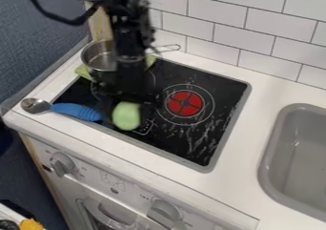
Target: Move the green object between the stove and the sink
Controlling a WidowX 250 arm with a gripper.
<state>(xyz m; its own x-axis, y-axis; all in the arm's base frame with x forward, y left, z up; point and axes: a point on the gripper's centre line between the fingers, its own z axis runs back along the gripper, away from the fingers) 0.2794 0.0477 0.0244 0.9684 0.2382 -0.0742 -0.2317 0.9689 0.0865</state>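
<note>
At the near left corner, down below the counter, there was something yellow (30,224). Above it, at the left end of the white counter (207,188), lay a spoon (77,111), its metal bowl to the left and its blue handle reaching right to the near left edge of the black stove (219,88). A metal pot (98,57) sat at the far left of the stove, with yellow-green material (83,72) just beside its base, and my arm hid part of it. My gripper (127,94) hung over the left part of the stove; I could not tell whether it was open or closed. The green object (127,116) was right at its lower end, left of the red burner (185,103). Farthest right was the gray sink (299,160), set into the counter.
</note>
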